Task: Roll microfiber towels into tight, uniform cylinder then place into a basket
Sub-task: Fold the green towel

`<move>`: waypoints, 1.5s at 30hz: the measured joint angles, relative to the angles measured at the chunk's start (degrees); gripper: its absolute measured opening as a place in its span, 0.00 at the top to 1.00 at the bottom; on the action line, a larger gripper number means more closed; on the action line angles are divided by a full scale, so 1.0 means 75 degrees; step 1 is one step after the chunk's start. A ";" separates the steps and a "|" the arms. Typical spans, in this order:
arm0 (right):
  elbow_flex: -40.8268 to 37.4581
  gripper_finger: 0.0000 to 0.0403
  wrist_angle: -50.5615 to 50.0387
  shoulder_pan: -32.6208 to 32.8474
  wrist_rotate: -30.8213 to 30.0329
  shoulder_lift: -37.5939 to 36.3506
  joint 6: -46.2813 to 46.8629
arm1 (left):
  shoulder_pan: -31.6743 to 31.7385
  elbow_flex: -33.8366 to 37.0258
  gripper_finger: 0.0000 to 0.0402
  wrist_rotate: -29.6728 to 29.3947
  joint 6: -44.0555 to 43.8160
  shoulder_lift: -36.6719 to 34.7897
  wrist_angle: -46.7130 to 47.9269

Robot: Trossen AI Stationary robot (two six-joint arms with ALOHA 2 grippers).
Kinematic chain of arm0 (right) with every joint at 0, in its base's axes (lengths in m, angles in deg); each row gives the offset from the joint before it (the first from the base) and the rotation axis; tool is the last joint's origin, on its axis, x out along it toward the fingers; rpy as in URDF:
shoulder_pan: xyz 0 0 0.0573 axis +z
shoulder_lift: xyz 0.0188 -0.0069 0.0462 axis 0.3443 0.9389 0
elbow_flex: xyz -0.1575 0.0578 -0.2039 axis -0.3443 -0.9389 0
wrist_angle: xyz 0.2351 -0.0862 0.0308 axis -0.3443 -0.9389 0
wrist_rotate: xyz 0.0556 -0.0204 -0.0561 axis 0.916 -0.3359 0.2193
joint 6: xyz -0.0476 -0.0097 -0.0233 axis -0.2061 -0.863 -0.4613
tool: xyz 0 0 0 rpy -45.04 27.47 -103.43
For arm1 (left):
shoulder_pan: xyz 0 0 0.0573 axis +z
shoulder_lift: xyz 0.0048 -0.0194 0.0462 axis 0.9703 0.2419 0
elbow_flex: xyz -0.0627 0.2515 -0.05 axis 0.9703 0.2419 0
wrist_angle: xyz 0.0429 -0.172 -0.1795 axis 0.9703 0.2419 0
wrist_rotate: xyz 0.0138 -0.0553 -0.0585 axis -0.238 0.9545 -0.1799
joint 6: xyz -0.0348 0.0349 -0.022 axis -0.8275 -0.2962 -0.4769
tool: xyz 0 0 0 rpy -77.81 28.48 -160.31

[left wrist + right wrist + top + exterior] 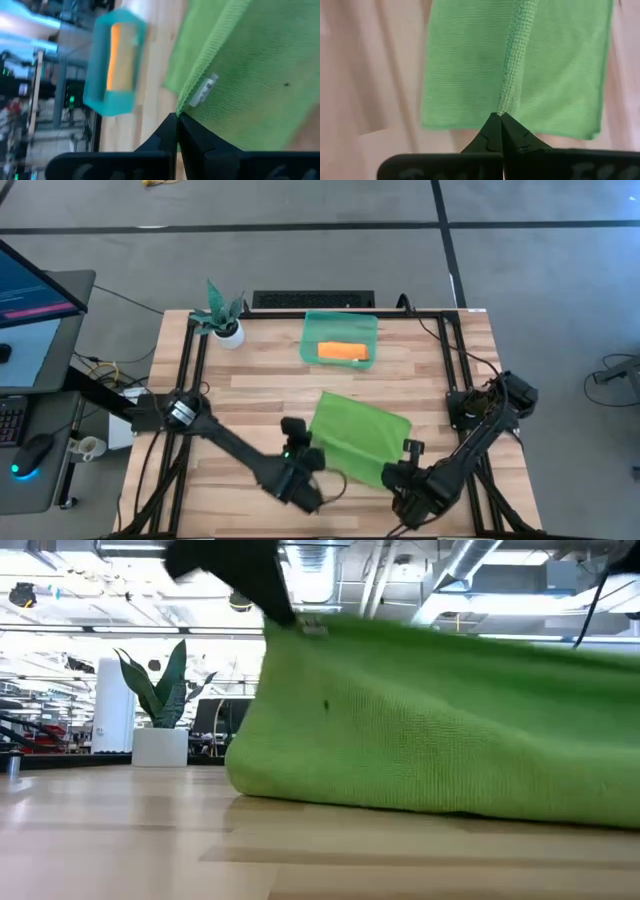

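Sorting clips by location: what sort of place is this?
Likely a robotics lab or workshop: a wooden table on a grey floor, a computer monitor beside it, and exposed ceiling ducts behind.

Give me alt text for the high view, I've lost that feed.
Seen from above, both pincers, left and right, are shut on the near edge of the green towel on the wooden table. Beyond it, the teal basket holds the rolled orange towel, with a potted plant at the far left.

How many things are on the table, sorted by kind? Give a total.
Towels: 2 (green towel, orange towel)
Basket: 1
Plant: 1
Total: 4
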 joint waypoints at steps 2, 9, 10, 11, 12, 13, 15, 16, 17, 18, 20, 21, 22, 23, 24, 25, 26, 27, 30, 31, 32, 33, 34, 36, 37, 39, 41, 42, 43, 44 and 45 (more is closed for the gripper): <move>-0.0162 0.99 -0.0026 -0.0087 -0.0012 0.0000 0.0000 | 0.0312 0.0117 1.00 -0.0003 -0.0071 0.0021 -0.0040; -0.0542 0.99 -0.0765 -0.0455 0.0073 0.0002 0.0446 | 0.1078 0.0505 1.00 -0.0083 0.0602 0.0023 -0.1494; -0.0601 0.99 -0.0875 -0.0483 0.0101 0.0000 0.0530 | 0.1165 0.0576 1.00 0.0046 0.0731 0.0023 -0.1708; -0.0661 0.99 -0.0917 -0.0515 0.0105 0.0000 0.0589 | 0.1244 0.0657 1.00 0.0189 0.0808 0.0023 -0.1861; -0.0734 0.99 -0.0889 -0.0549 0.0102 0.0000 0.0603 | 0.1313 0.0705 1.00 0.0277 0.0839 0.0027 -0.1896; -0.0818 0.99 -0.0857 -0.0586 0.0097 0.0000 0.0603 | 0.1377 0.0726 1.00 0.0280 0.0848 0.0029 -0.1897; -0.0953 0.99 -0.0861 -0.0694 0.0091 0.0000 0.0606 | 0.1508 0.0767 1.00 0.0241 0.0843 0.0023 -0.1949; -0.1021 0.99 -0.0828 -0.0755 0.0083 0.0000 0.0606 | 0.1568 0.0785 1.00 0.0245 0.0816 0.0023 -0.1947; -0.1089 0.99 -0.0799 -0.0828 0.0071 0.0000 0.0606 | 0.1631 0.0797 1.00 0.0262 0.0797 0.0023 -0.1933; -0.1160 0.99 -0.0776 -0.0896 0.0064 0.0000 0.0606 | 0.1690 0.0799 1.00 0.0266 0.0795 0.0023 -0.1932; -0.1284 0.99 -0.0708 -0.1027 0.0095 0.0000 0.0609 | 0.1797 0.0796 1.00 0.0264 0.0902 0.0025 -0.2003; -0.1331 0.99 -0.0700 -0.1085 0.0165 0.0000 0.0609 | 0.1833 0.0796 1.00 0.0266 0.0962 0.0042 -0.2084; -0.1372 0.99 -0.0674 -0.1132 0.0249 0.0000 0.0627 | 0.1861 0.0796 1.00 0.0263 0.1015 0.0070 -0.2141; -0.1394 0.99 -0.0610 -0.1167 0.0332 0.0000 0.0634 | 0.1887 0.0796 1.00 0.0264 0.1090 0.0098 -0.2175; -0.1399 0.99 -0.0539 -0.1182 0.0394 0.0000 0.0631 | 0.1911 0.0796 1.00 0.0264 0.1190 0.0136 -0.2230; -0.1399 0.99 -0.0508 -0.1180 0.0413 0.0000 0.0627 | 0.1932 0.0796 1.00 0.0280 0.1291 0.0155 -0.2268; -0.1399 0.99 -0.0511 -0.1174 0.0414 0.0000 0.0627 | 0.1957 0.0796 1.00 0.0351 0.1363 0.0180 -0.2278; -0.1399 0.99 -0.0527 -0.1169 0.0423 0.0000 0.0627 | 0.1990 0.0783 1.00 0.0430 0.1438 0.0251 -0.2340; -0.1399 0.99 -0.0575 -0.1187 0.0426 0.0000 0.0618 | 0.2072 0.0807 1.00 0.0639 0.1562 0.0382 -0.2370; -0.1399 0.99 -0.0582 -0.1218 0.0423 0.0000 0.0618 | 0.2098 0.0802 1.00 0.0637 0.1571 0.0405 -0.2419; -0.1399 0.99 -0.0599 -0.1247 0.0423 0.0002 0.0618 | 0.2120 0.0799 1.00 0.0637 0.1583 0.0408 -0.2435; -0.1399 0.99 -0.0599 -0.1297 0.0418 0.0003 0.0607 | 0.2140 0.0799 1.00 0.0642 0.1583 0.0411 -0.2413; -0.1399 0.99 -0.0590 -0.1357 0.0419 0.0000 0.0606 | 0.2163 0.0799 1.00 0.0658 0.1580 0.0411 -0.2409; -0.1399 0.99 -0.0582 -0.1454 0.0421 0.0003 0.0603 | 0.2203 0.0799 1.00 0.0676 0.1580 0.0411 -0.2406; -0.1399 0.99 -0.0578 -0.1513 0.0423 0.0001 0.0597 | 0.2216 0.0799 1.00 0.0688 0.1580 0.0411 -0.2405; -0.1399 0.99 -0.0581 -0.1627 0.0428 0.0003 0.0563 | 0.2252 0.0799 1.00 0.0700 0.1565 0.0411 -0.2380; -0.1399 0.99 -0.0579 -0.1734 0.0438 0.0003 0.0557 | 0.2293 0.0799 1.00 0.0797 0.1602 0.0411 -0.2383; -0.1399 0.99 -0.0576 -0.1785 0.0449 0.0003 0.0557 | 0.2315 0.0799 1.00 0.0916 0.1626 0.0411 -0.2383; -0.1399 0.99 -0.0573 -0.1829 0.0452 0.0001 0.0557 | 0.2344 0.0799 1.00 0.1027 0.1640 0.0413 -0.2386; -0.1399 0.99 -0.0570 -0.1877 0.0453 0.0000 0.0557 | 0.2368 0.0799 1.00 0.1112 0.1644 0.0414 -0.2386; -0.1399 0.99 -0.0562 -0.1924 0.0455 0.0003 0.0557 | 0.2392 0.0799 1.00 0.1147 0.1646 0.0414 -0.2386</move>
